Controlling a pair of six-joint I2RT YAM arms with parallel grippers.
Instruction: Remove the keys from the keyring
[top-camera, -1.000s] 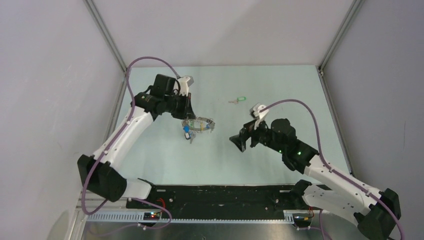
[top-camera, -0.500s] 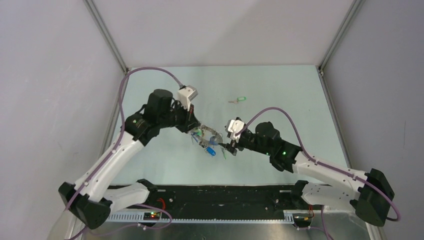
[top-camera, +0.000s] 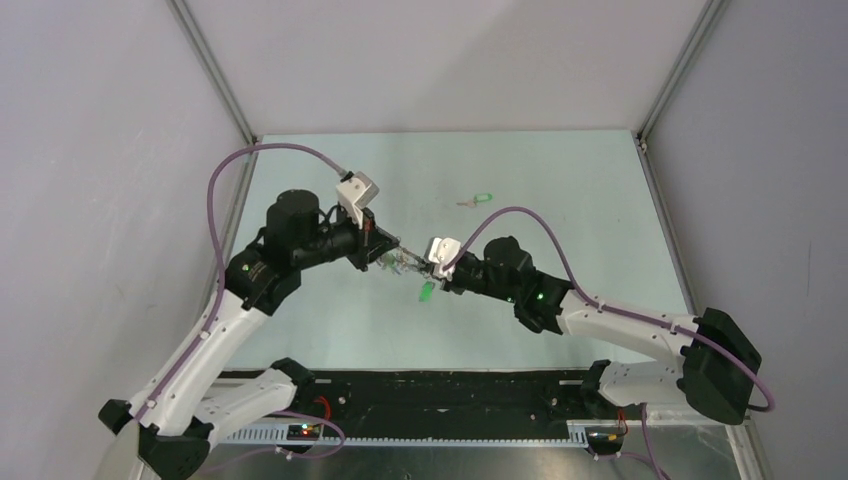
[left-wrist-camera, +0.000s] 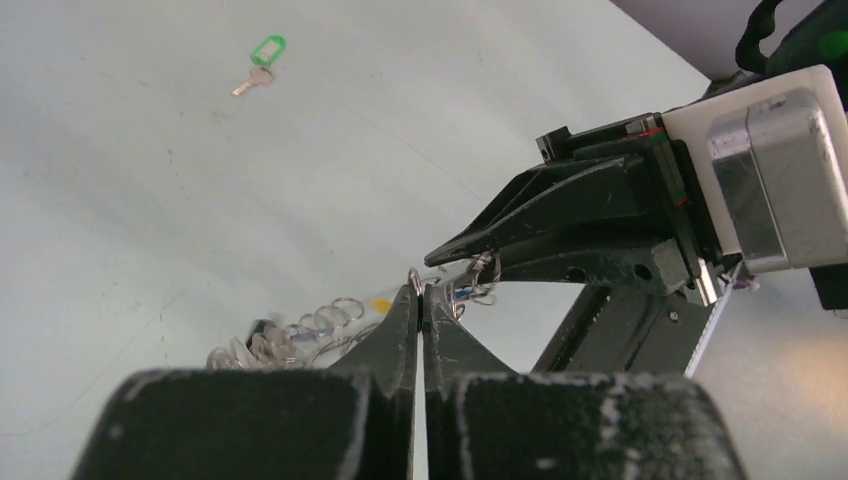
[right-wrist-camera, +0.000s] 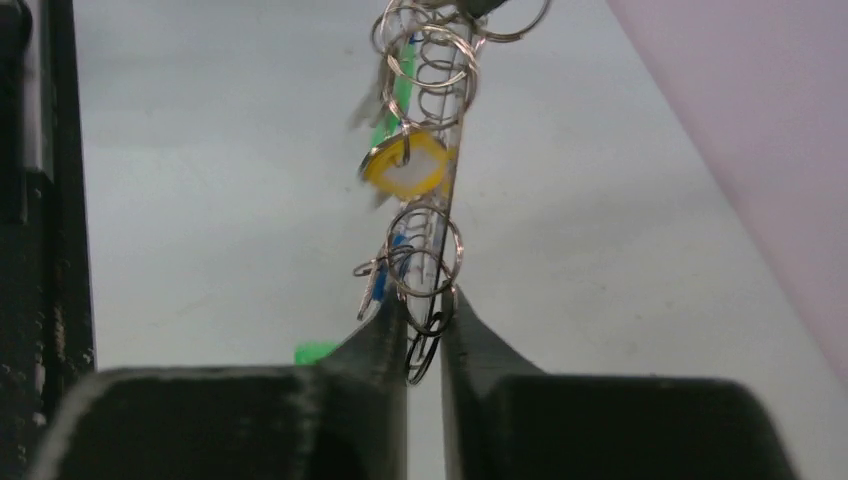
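The keyring (top-camera: 404, 262) hangs in the air between both grippers above the middle of the table. My left gripper (top-camera: 383, 252) is shut on its thin wire; the left wrist view shows the wire pinched at the fingertips of the left gripper (left-wrist-camera: 420, 292). From the other side my right gripper (top-camera: 433, 278) has closed on it. In the right wrist view the right gripper (right-wrist-camera: 424, 308) has narrow jaws with the wire and small split rings between them. A yellow-headed key (right-wrist-camera: 405, 166), a blue one (right-wrist-camera: 383, 282) and a green one (top-camera: 426, 291) dangle from the ring.
A loose green-headed key (top-camera: 477, 199) lies alone on the pale table at the back, also seen in the left wrist view as the green-headed key (left-wrist-camera: 262, 56). Grey walls enclose the table on three sides. The arm bases stand along the black strip at the near edge.
My left arm lifted the keyring higher above the table. The right arm swung left to meet it, and its jaws went from wide open to closed on the ring.
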